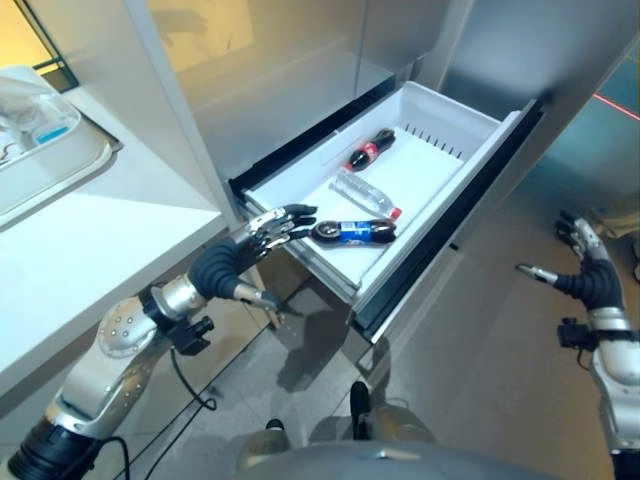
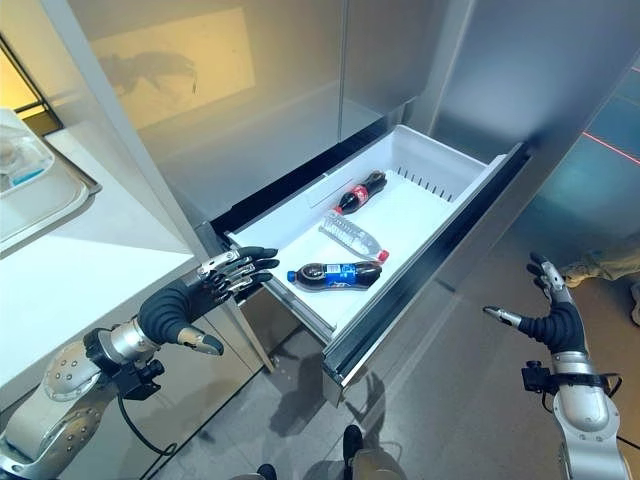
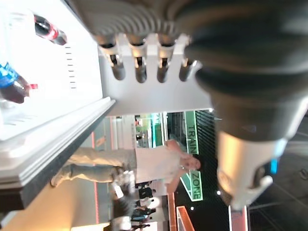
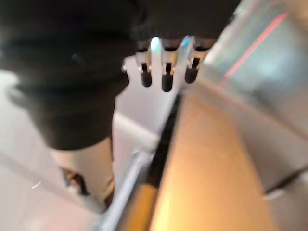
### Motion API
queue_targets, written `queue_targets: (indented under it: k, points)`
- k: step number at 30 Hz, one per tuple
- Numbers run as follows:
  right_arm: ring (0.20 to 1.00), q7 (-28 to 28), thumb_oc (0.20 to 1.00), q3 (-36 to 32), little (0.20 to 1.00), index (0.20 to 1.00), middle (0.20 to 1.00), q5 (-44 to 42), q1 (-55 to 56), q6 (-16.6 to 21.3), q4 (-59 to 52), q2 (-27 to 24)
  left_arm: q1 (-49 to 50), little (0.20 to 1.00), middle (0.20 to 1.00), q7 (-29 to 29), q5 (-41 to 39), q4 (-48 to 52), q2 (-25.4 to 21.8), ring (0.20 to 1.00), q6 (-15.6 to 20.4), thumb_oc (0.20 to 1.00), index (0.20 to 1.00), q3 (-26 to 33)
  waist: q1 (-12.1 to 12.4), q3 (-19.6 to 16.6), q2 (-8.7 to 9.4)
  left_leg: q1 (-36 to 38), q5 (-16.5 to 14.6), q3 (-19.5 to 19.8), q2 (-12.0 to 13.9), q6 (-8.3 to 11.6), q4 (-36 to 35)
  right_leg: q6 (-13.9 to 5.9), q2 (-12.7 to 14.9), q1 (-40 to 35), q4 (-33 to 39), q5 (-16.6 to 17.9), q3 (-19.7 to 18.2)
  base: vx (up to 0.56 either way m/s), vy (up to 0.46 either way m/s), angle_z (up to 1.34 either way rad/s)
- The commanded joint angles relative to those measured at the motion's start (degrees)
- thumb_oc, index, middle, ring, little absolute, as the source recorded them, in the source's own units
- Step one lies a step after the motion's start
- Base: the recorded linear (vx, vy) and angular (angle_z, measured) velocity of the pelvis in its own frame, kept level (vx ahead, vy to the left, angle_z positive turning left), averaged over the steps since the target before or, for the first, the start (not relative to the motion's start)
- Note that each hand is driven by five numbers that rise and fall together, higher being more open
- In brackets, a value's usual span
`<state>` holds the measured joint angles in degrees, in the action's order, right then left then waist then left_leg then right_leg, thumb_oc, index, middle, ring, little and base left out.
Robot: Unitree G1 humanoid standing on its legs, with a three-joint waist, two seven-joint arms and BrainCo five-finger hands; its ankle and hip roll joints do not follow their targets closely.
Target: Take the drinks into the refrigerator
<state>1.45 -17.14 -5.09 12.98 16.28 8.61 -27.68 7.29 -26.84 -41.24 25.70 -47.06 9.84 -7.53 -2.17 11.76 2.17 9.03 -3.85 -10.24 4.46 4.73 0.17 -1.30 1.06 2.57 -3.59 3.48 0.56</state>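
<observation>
The refrigerator's white drawer (image 1: pixel 452 176) stands pulled out. Three bottles lie in it: a dark cola with a red label (image 1: pixel 370 148) at the back, a clear bottle with a red cap (image 1: pixel 365 195) in the middle, and a dark bottle with a blue label (image 1: pixel 352 231) nearest the front. My left hand (image 1: pixel 265 232) is open at the drawer's near left corner, its fingertips just short of the blue-label bottle's cap and holding nothing. Its straight fingers (image 3: pixel 139 67) show in the left wrist view. My right hand (image 2: pixel 550 315) hangs open off to the right, well clear of the drawer.
A white counter (image 1: pixel 80 250) runs along the left, carrying a tray (image 1: pixel 60 175) with a clear container. Steel refrigerator doors (image 1: pixel 300 70) rise behind the drawer. Grey floor lies below and to the right. A person (image 3: pixel 144 166) stands far off.
</observation>
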Motion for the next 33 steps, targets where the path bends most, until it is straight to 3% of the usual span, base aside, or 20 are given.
queue_targets:
  k: [1,3,4,5,6,13,25,33]
  points:
    - [0.934,0.61,0.934,0.47,0.934,0.934,0.934,-1.12,-3.14,2.16,-0.9,-0.61,-0.04,1.0,1.0,0.49,1.34,2.0,1.04,1.0,3.9,1.0,1.0,2.22,0.24,0.07,0.79,-0.89,-4.66,-1.24,-2.4,-3.53,3.31,-5.48,0.82,-2.33,-2.77,-3.5,-0.25,-0.01,0.021,-0.17]
    - [0.533,-0.63,0.533,3.16,0.533,0.533,0.533,-1.95,-2.53,1.66,2.08,0.49,0.19,1.0,1.0,0.66,2.01,1.65,1.75,1.0,4.08,1.0,1.0,2.48,0.28,-0.07,0.7,0.13,-4.17,-1.41,-2.48,-3.87,1.89,-5.7,0.77,-2.21,-2.88,-3.15,-0.71,-0.02,0.018,-0.1]
    - [0.398,-1.17,0.398,4.27,0.398,0.398,0.398,-2.51,-2.74,1.7,3.2,0.5,0.16,1.0,1.0,0.62,2.12,1.62,1.88,1.0,4.3,1.0,1.0,2.46,0.33,-0.13,0.71,0.46,-3.9,-1.47,-2.5,-3.96,1.37,-5.78,0.71,-2.22,-2.84,-3.09,-0.91,-0.02,0.01,-0.07]
    - [0.332,-1.66,0.332,5.38,0.332,0.332,0.332,-2.99,-3.08,1.66,4.18,0.6,0.16,1.0,1.0,0.64,2.19,1.63,1.94,1.0,4.45,1.0,1.0,2.49,0.44,-0.12,0.7,0.75,-3.7,-1.54,-2.52,-4.03,0.94,-5.79,0.62,-2.18,-2.87,-3.04,-1.05,-0.02,0.004,-0.09]
    - [0.2,-2.2,0.2,7.09,0.2,0.2,0.2,-3.15,-3.56,1.52,5.76,0.76,0.3,1.0,1.0,0.62,2.29,1.57,2.06,1.0,4.52,1.0,1.0,2.59,0.69,-0.12,0.73,1.15,-3.42,-1.59,-2.55,-4.13,0.38,-5.79,0.54,-2.2,-2.91,-3.06,-1.2,-0.02,-0.001,-0.08]
    - [0.2,-5.98,0.2,15.34,0.2,0.2,0.2,-6.33,-8.08,0.88,10.52,0.21,-0.27,1.0,1.0,-0.01,2.35,1.35,2.35,1.0,4.88,1.0,1.0,1.04,2.26,-0.57,0.82,2.53,-2.18,-0.6,-2.62,-4.17,-1.91,-5.74,0.54,-2.96,-2.7,-3.07,-0.32,0.0,-0.005,-0.03]
    - [0.2,-9.49,0.2,28.3,0.2,0.2,0.2,-3.52,-18.9,-1.07,14.24,-4.2,-1.72,1.0,1.0,0.01,2.84,1.5,1.17,1.0,5.01,1.0,1.0,-1.37,5.89,0.26,0.28,2.01,-0.61,2.66,-2.94,-4.35,-3.2,-5.35,1.49,-3.12,-3.07,-3.29,2.37,-0.01,-0.013,0.13]
    - [0.2,-9.36,0.2,33.08,0.2,0.2,0.2,-2.83,-26.92,-1.5,16.83,-6.89,-2.07,1.0,1.0,0.65,2.84,2.22,0.4,1.0,5.23,1.0,1.0,-2.28,8.29,1.42,-0.25,0.79,0.5,5.32,-3.02,-4.38,-3.72,-5.07,2.3,-2.37,-4.6,-3.65,4.75,-0.01,-0.005,0.13]
